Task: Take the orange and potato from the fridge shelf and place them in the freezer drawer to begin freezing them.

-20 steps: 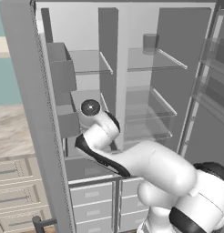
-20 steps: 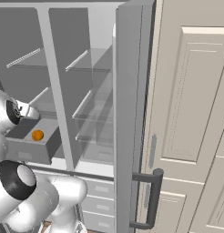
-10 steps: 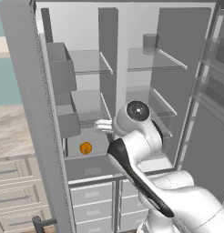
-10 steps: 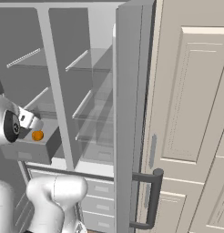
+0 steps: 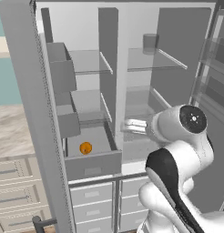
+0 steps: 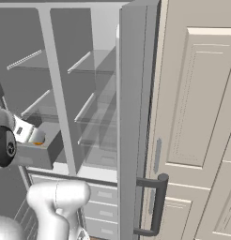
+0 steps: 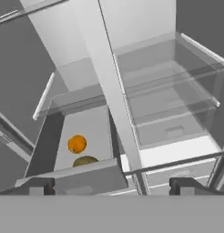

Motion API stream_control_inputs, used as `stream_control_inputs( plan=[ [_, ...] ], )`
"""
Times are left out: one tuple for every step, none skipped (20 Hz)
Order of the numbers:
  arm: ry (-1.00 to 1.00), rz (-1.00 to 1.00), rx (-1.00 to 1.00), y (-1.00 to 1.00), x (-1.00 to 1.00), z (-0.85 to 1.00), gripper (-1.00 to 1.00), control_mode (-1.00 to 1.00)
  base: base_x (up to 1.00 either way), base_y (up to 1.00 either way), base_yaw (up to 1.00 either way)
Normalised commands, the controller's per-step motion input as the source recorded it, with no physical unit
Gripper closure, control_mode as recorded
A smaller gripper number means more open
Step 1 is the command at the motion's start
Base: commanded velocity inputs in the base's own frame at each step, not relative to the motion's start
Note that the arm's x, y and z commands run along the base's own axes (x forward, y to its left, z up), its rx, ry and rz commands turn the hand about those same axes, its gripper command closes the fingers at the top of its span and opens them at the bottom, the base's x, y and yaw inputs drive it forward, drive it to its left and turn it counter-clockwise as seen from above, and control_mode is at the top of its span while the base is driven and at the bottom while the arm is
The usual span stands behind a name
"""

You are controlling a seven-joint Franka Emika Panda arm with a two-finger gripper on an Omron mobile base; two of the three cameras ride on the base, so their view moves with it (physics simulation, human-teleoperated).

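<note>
Freezer drawer [image 6: 40,154] pulled open at lower left, orange [image 6: 38,138] partly visible inside behind arm. Fridge door [image 6: 136,117] open, dark bar handle [image 6: 155,206] at lower edge.

Produce: one orange [image 7: 77,144] and one potato [image 7: 85,160], two items in all, both inside one open freezer drawer [image 5: 92,164]. Containers: one grey translucent cup [image 5: 150,44] on an upper fridge shelf. Fixtures: two dark bar handles, one on each door.
</note>
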Motion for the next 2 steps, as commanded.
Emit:
stream_control_inputs(
  plan=[
    [-0.30, 0.00, 0.00, 0.00, -0.25, 0.26, -1.00, -1.00, 0.00, 0.00, 0.00],
    [-0.17, 0.00, 0.00, 0.00, -0.09, 0.04, -1.00, -1.00, 0.00, 0.00, 0.00]
  ],
)
